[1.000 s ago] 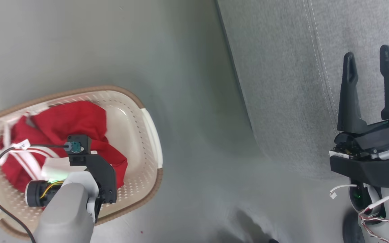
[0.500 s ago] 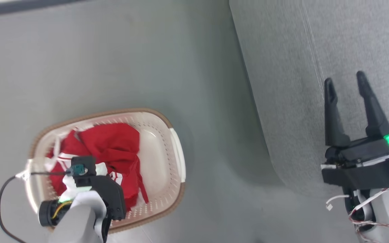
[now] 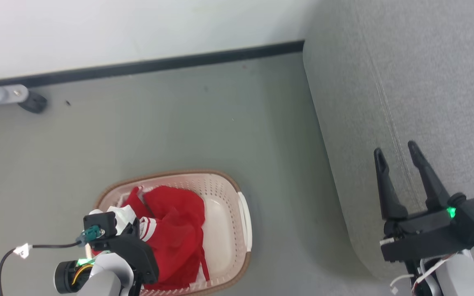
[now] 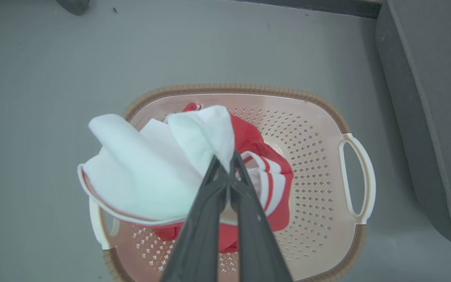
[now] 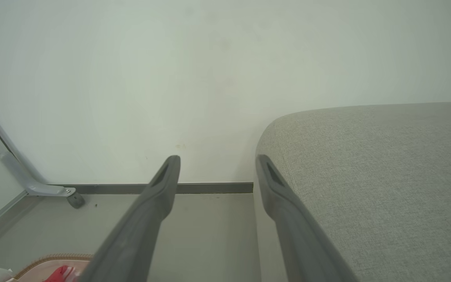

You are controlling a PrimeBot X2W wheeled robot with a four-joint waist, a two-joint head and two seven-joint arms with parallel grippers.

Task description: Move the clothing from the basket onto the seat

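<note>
Left hand [image 4: 225, 157] pinched tight on the white lining of the red clothing [image 4: 143, 176], the rest draped in the basket [image 4: 249, 89] on the floor [image 3: 220, 135], right hand [image 3: 395, 146] hovering open over the grey seat [image 3: 426, 82]

Bright, even light, soft shadows, sharp

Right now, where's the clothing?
Head view, lower left: the clothing is pinched in the left gripper over the basket, which sits on the floor left of the seat.
</note>
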